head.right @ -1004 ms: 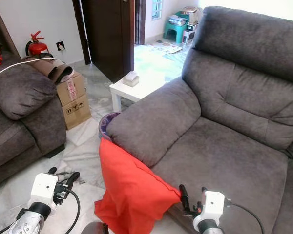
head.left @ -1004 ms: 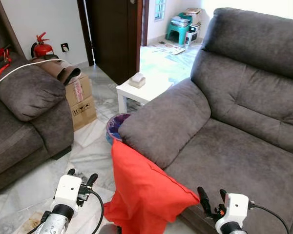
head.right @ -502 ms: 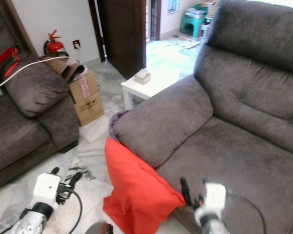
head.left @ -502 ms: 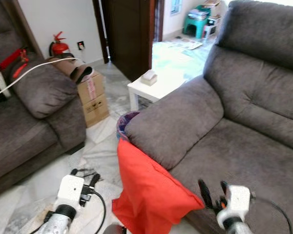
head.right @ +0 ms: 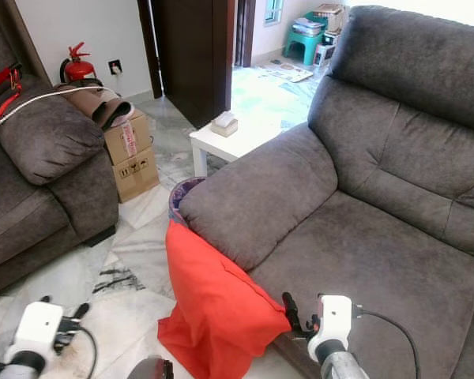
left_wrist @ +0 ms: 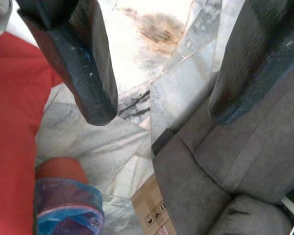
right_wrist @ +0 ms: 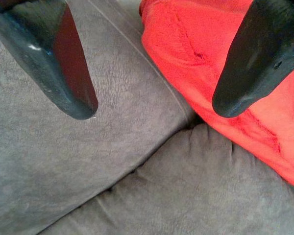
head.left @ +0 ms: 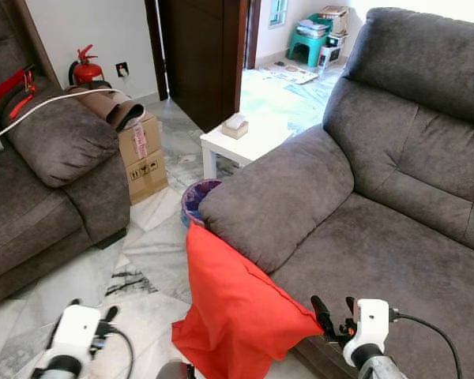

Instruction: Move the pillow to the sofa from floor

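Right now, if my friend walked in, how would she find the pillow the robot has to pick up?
Start at the big grey sofa on the right and go to its front left corner, below the fat armrest. The pillow stands on the marble floor, leaning against the sofa's front, with a small bin behind it. It is the one bright red, floppy thing among all the grey.

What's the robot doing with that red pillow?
Nothing yet. The red pillow stands on the marble floor, leaning against the grey sofa's armrest. The robot's right gripper hovers open beside it, over the front of the sofa seat. The left gripper is open too, low over the floor. Neither one is touching the pillow.
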Controlling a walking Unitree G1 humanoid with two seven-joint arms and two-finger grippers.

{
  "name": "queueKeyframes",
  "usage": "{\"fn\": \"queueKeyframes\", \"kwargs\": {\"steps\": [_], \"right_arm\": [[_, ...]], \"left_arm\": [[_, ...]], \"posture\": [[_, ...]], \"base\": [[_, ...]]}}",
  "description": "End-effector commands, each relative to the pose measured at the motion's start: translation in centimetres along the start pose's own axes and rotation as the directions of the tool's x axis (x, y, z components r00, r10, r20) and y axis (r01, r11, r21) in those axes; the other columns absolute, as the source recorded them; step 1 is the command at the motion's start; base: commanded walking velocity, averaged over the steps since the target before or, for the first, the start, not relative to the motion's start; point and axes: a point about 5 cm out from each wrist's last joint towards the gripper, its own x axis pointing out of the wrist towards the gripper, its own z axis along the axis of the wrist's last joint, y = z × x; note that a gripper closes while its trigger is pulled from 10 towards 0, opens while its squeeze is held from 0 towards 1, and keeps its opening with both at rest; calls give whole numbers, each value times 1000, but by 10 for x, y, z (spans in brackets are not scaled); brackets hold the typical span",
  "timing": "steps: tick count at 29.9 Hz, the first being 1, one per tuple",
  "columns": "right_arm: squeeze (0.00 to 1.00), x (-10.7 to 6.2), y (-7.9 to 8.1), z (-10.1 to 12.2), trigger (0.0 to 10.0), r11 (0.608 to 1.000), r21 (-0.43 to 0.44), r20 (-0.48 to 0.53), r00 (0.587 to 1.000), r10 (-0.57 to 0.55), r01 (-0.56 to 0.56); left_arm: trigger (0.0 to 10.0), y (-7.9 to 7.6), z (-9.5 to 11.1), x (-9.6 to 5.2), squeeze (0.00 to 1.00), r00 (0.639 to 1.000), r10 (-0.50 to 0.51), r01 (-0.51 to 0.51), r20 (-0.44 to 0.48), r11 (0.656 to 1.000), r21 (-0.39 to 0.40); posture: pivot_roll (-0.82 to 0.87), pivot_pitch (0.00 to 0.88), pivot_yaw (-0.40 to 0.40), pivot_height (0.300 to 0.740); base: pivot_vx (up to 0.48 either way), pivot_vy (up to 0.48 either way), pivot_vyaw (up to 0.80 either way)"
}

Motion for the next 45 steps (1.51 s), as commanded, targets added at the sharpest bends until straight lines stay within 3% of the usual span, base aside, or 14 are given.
{"fn": "queueKeyframes", "kwargs": {"steps": [1, 3, 4, 5, 6, 13, 14, 18, 32, 39, 45], "right_arm": [[0, 3, 0, 2, 10000, 1000, 5, -15, 1000, 11, -10], [0, 5, 2, 0, 10000, 999, 17, -51, 997, 49, -48], [737, 5, 5, -3, 10000, 997, 30, -72, 994, 79, -77], [737, 5, 6, -4, 10000, 994, 40, -85, 991, 100, -97], [1000, 5, 9, -6, 10000, 990, 62, -99, 986, 133, -128], [980, 12, 18, -4, 10000, 970, 34, -180, 953, 243, -241], [0, 15, 21, -1, 10000, 966, 24, -190, 947, 258, -259], [0, 23, 25, 7, 10000, 966, 23, -188, 948, 256, -256], [0, 25, 48, -3, 10000, 921, -27, -295, 884, 364, -389], [0, 32, 48, 7, 10000, 934, -53, -280, 903, 327, -354], [0, 39, 44, 23, 10000, 965, -30, -181, 951, 252, -262]], "left_arm": [[10000, -1, -3, -3, 0, 1000, -4, 4, -4, 1000, 9], [10000, -5, -3, -2, 0, 1000, -13, 13, 3, 1000, 19], [10000, -8, -2, -2, 0, 1000, -23, 23, 5, 1000, 21], [10000, -10, -1, -2, 0, 1000, -30, 30, 7, 999, 22], [10000, -13, 0, -1, 0, 999, -39, 39, 13, 999, 21], [10000, -16, -1, -3, 0, 998, -61, 60, 9, 998, 19], [10000, -17, -1, -4, 0, 998, -64, 64, 7, 998, 21], [10000, -23, 0, -6, 0, 996, -89, 89, 14, 996, 18], [10000, -25, -2, -13, 0, 994, -113, 113, 4, 994, 3], [10000, -28, -1, -16, 0, 993, -114, 115, 2, 993, -26], [10000, -27, 2, -17, 0, 993, -113, 114, 13, 993, -27]], "posture": [[154, 93, -13, 635], [155, 98, -12, 635], [158, 97, -13, 635], [158, 97, -13, 635], [163, 102, -12, 635], [172, 111, -9, 635], [179, 113, -11, 635], [187, 119, -16, 635], [220, 145, -29, 635], [224, 158, -33, 635], [234, 166, -31, 635]], "base": [[0, 0, 0], [0, 0, 0], [0, 0, 0], [0, 0, 0], [0, 0, 0], [0, 0, 0], [0, 0, 0], [0, 0, 0], [0, 0, 0], [0, 0, 0], [0, 0, 0]]}}
